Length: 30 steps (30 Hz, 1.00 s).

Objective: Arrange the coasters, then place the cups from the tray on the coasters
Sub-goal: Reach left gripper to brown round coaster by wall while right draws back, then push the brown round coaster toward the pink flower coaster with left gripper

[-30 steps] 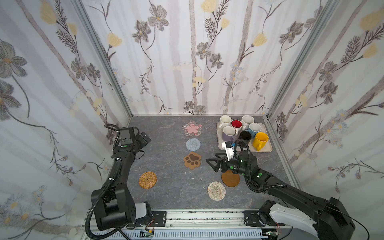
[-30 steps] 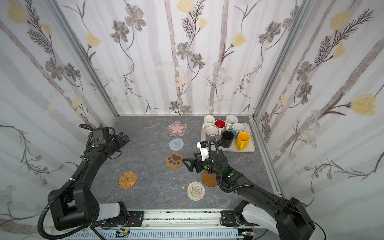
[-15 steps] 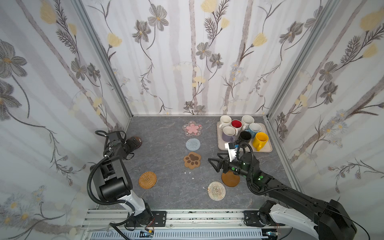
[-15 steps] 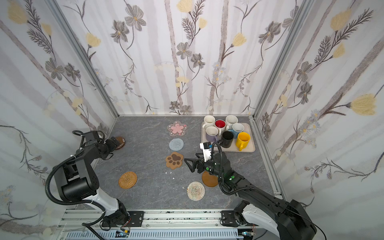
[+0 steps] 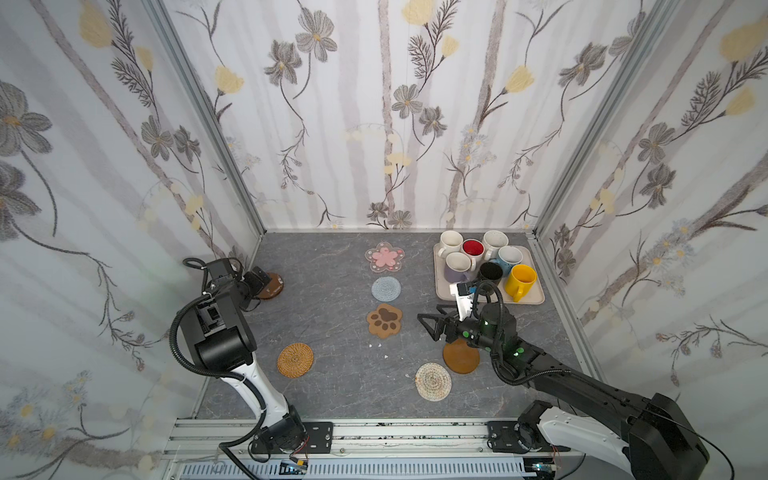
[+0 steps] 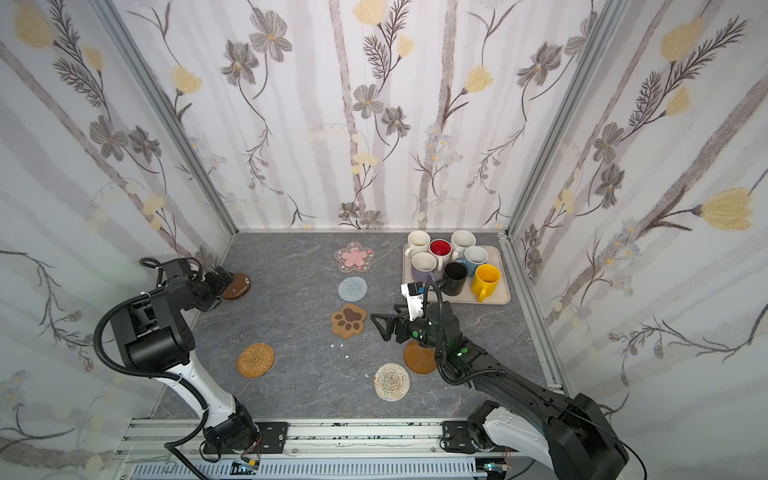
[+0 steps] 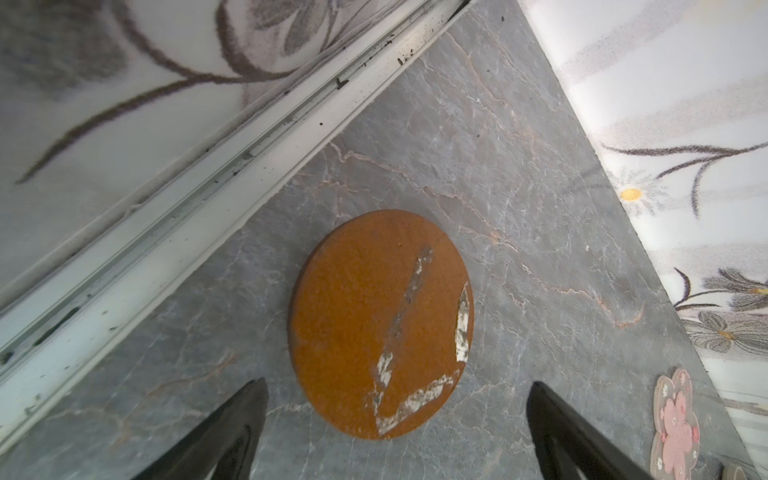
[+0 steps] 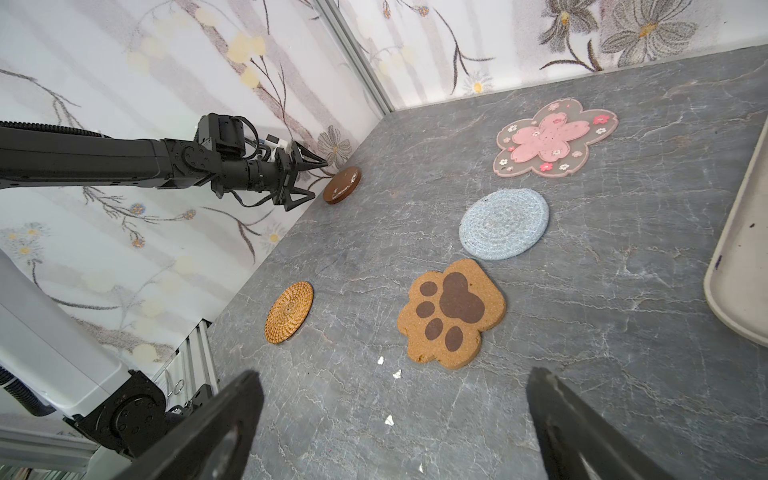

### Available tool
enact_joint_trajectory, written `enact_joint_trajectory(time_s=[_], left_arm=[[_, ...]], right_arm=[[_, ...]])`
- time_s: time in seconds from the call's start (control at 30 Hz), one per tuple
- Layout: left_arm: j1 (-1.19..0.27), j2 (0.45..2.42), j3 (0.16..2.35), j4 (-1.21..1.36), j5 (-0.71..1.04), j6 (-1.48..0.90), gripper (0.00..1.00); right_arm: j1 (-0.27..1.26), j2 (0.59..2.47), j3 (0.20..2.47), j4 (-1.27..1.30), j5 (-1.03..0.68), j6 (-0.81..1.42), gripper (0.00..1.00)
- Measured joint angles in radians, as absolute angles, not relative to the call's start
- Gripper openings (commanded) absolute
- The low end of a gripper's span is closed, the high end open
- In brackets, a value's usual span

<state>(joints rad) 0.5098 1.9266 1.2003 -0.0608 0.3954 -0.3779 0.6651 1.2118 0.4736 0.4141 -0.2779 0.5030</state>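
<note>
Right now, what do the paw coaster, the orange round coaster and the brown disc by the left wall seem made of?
Paw coaster: probably cork, grainy speckled matte surface. Orange round coaster: likely rattan, coiled woven rings. Brown disc: perhaps cork or fibreboard, matte, pale scuffs.

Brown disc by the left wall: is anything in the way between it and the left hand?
Nothing visible does. The left hand is open just short of the brown disc, with only bare grey tabletop between them in the left wrist view.
</note>
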Motion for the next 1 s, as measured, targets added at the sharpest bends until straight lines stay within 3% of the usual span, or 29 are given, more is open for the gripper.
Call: enact_joint_trajectory(time_s=[1.0], left_arm=[[0.387, 2.083, 1.301, 0.079, 0.411, -0.426, 1.0]], right_arm=[[0.614, 1.232, 0.463, 0.445, -0.307, 0.504, 1.0]])
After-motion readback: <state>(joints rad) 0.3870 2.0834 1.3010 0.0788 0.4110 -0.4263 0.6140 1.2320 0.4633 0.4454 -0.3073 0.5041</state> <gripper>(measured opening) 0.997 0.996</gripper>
